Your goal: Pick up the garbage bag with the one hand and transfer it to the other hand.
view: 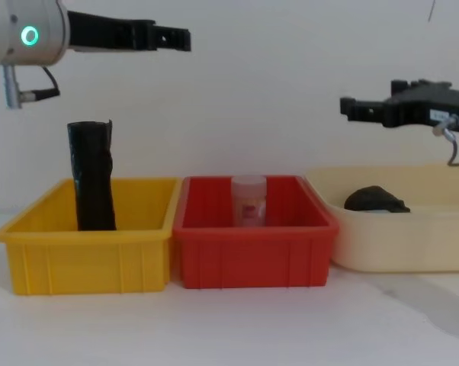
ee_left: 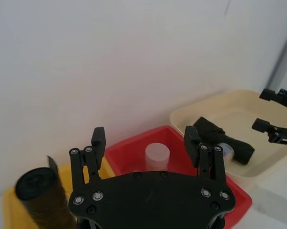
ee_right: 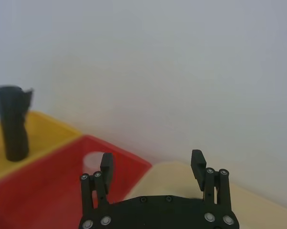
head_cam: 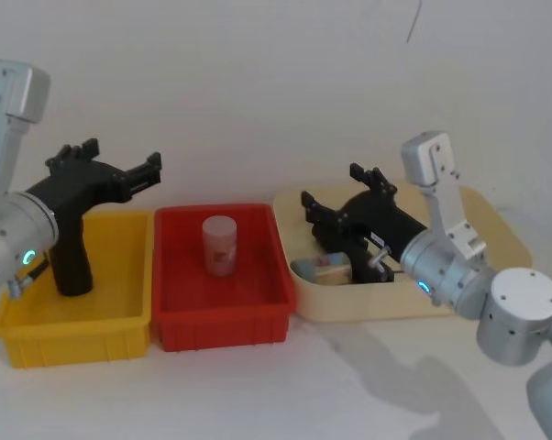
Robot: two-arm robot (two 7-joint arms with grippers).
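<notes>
The garbage bag (view: 374,200) is a thick, crinkly black roll standing upright in the yellow bin (view: 397,229); the left wrist view shows the garbage bag (ee_left: 224,140) at lower left. My left gripper (view: 176,36), unlabelled, on the arm with the teal ring light, hovers high over the yellow bin (view: 85,252), open and empty; its jaws stand wide apart in the left wrist view (ee_left: 144,140). My right gripper (view: 351,107), with a white label, hangs open above the tray, well clear of the bag; it is also seen from the head (head_cam: 333,186) and from its wrist (ee_right: 152,164).
The garbage bag, with a loose flap at its top, stands upright in the yellow bin. The red bin (view: 252,252) in the middle holds a translucent jar (view: 249,200). A pale object (head_cam: 322,266) lies in the tray beside another black object. A white wall runs close behind.
</notes>
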